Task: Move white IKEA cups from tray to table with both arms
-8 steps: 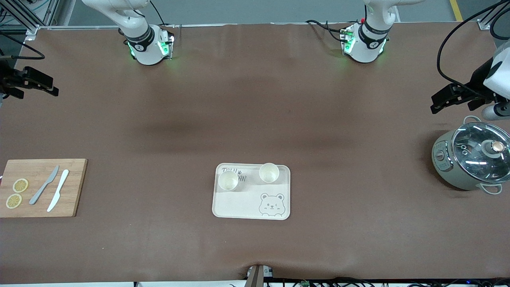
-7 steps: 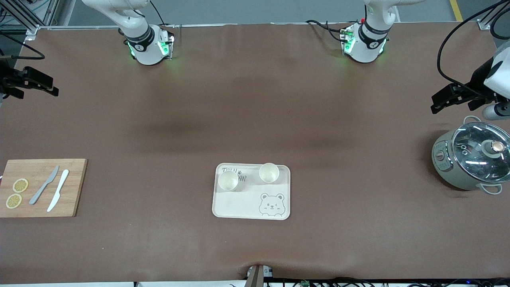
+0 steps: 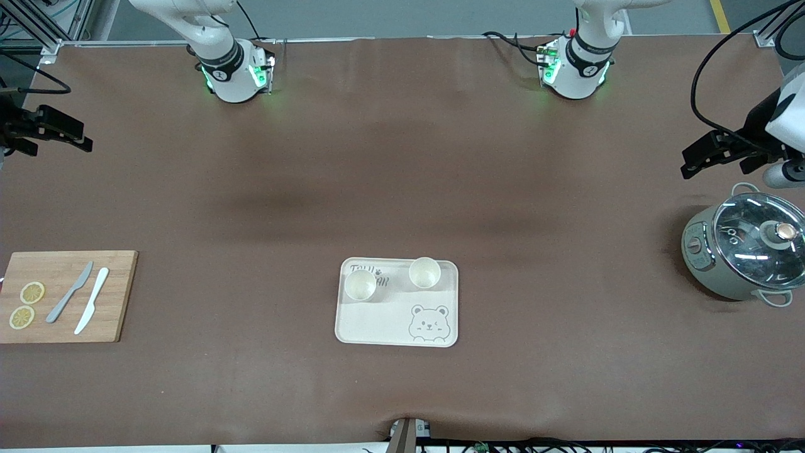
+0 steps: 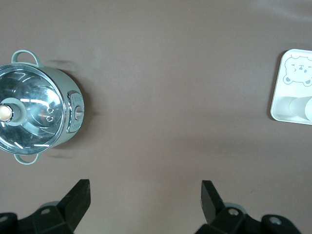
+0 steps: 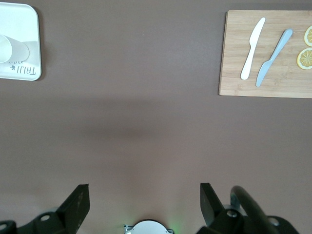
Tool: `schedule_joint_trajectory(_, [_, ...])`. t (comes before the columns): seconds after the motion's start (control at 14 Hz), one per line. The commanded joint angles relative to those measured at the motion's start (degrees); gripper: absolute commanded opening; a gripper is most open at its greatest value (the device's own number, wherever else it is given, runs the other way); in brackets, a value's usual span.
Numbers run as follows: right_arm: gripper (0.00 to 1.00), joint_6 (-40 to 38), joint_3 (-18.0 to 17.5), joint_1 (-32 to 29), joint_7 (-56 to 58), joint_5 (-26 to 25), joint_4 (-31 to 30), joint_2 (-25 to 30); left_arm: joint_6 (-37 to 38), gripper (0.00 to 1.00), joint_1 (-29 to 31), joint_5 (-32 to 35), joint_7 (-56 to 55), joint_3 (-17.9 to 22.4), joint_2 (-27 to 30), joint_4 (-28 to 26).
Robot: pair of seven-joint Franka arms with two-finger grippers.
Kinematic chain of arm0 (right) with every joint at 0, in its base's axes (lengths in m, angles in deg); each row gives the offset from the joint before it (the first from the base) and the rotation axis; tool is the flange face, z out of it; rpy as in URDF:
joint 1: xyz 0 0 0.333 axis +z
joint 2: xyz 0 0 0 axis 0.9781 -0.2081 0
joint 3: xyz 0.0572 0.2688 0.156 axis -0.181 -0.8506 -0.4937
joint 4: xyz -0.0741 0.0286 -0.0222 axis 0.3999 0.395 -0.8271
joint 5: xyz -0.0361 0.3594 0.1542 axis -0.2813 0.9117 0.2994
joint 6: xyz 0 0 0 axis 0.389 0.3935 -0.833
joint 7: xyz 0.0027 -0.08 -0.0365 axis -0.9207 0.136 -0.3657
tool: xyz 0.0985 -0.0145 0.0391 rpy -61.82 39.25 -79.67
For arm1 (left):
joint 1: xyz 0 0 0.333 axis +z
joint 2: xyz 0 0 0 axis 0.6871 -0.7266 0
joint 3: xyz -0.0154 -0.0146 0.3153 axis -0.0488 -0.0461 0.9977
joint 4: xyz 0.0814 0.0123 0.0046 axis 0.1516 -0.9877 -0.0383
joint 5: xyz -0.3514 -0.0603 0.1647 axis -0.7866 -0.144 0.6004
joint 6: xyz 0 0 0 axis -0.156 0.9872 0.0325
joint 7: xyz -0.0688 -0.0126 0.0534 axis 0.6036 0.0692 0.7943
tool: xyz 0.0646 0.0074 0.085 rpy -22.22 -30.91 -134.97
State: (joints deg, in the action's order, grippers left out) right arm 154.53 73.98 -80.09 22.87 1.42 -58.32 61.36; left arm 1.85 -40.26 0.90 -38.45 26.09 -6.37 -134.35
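We see the two white IKEA cups standing upright on the cream tray (image 3: 377, 327) near the middle of the table, both in the half of the tray farther from the front camera: one cup (image 3: 360, 285) sits toward the right arm's end, partly over the printed lettering, and the other cup (image 3: 424, 272) sits toward the left arm's end, slightly farther from the camera. The two are apart, not touching, and the bear drawing (image 3: 429, 323) lies in the tray corner nearer the camera, on the left arm's side. Neither cup is held. Toward the right arm's end of the table we find a wooden cutting board (image 3: 113, 314) carrying a grey knife (image 3: 70, 292), a white knife (image 3: 92, 300) just beside it, and two lemon slices (image 3: 26, 305). Toward the left arm's end stands a grey-green pot (image 3: 717, 270) under a glass lid (image 3: 758, 242). The left gripper (image 4: 145, 195) hangs over bare table beside the pot, its fingers (image 4: 78, 200) spread wide and empty. The right gripper (image 5: 142, 197) hovers over bare table at the right arm's end, between its base and the cutting board, fingers (image 5: 77, 202) likewise spread wide with nothing between them.
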Motion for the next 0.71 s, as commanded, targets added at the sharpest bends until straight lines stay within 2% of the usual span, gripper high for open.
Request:
schedule_joint_trajectory(0.0, [1.00,-0.16,-0.57,-0.88,-0.03,0.05,-0.57,0.73,0.34,1.00,-0.77,1.23,-0.77,-1.11,0.24,-0.20])
schedule_joint_trajectory(0.29, [1.00,-0.16,-0.57,-0.88,-0.03,-0.03,-0.57,0.73,0.43,1.00,-1.30,1.23,-0.17,-1.73,-0.99,-0.28])
schedule_joint_trajectory(0.64, [1.00,-0.16,-0.57,-0.88,-0.03,0.06,-0.57,0.73,-1.24,1.00,-1.65,1.23,-2.70,-6.99,-5.03,-0.81])
